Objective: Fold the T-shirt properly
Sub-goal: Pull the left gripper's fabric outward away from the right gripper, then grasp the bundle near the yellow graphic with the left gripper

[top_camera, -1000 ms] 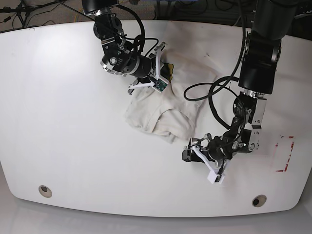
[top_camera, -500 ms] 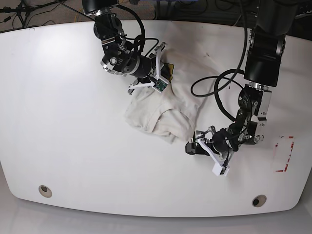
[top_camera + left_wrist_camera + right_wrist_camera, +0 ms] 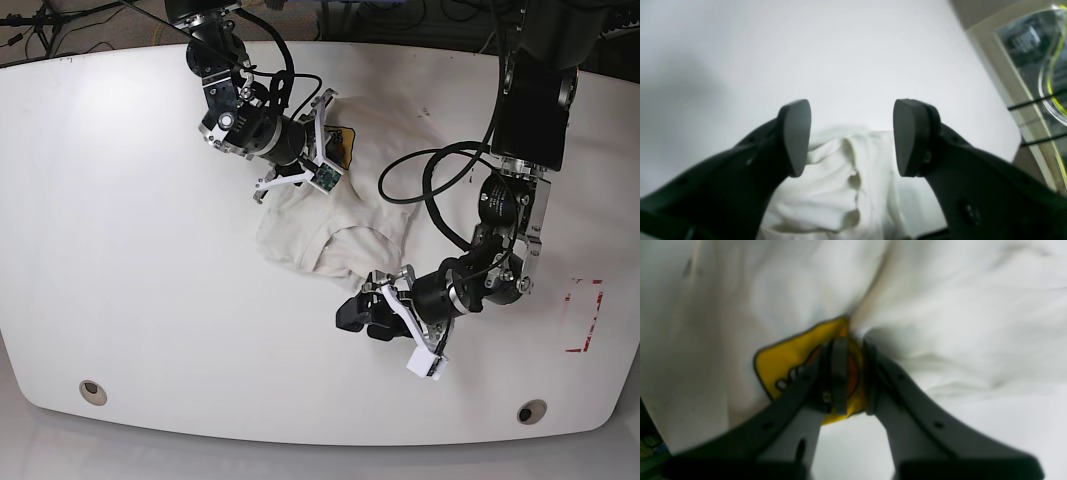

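Your T-shirt lies crumpled on the white desk, toward the far middle of it, with its yellow-orange badge at the far end of the heap. Your right claw sits at that far end, its jaws drawn close together and clamped on the T-shirt right at the badge, with cloth bunched into a pinch between them. Your left claw hovers well above the desk at the T-shirt's near edge, jaws standing well apart and holding nothing; in the left wrist view a rumpled fold of the T-shirt shows between and beyond the dark fingertips, but you cannot tell whether they touch it. On the left-arm side of the T-shirt a red tape mark lies near the desk's edge. On the other side of the T-shirt, and nearer than it, the desk is bare white surface out to its rounded rim.
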`<control>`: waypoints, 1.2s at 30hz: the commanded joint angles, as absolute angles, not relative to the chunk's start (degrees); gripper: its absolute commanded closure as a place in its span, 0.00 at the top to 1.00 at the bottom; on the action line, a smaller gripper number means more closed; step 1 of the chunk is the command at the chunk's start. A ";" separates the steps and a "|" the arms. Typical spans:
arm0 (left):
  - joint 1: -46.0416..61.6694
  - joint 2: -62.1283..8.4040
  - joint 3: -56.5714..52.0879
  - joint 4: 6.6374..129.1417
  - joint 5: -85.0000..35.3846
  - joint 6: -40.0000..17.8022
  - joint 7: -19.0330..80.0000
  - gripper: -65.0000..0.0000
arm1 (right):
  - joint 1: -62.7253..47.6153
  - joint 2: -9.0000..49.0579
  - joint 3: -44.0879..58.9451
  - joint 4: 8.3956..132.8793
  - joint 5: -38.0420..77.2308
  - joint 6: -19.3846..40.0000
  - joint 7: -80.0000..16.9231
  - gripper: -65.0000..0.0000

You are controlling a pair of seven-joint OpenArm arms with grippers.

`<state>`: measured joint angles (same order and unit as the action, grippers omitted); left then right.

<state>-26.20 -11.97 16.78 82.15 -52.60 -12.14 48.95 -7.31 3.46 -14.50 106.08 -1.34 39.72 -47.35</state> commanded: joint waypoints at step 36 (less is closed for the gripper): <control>1.36 -20.00 18.51 103.25 -44.09 -12.26 52.26 0.56 | 9.36 6.46 -4.62 89.54 -0.40 40.00 -42.15 0.11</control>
<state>1.23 -19.55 18.35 102.28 -44.97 -11.90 52.77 7.38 5.43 -4.78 90.96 -1.10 40.07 -43.68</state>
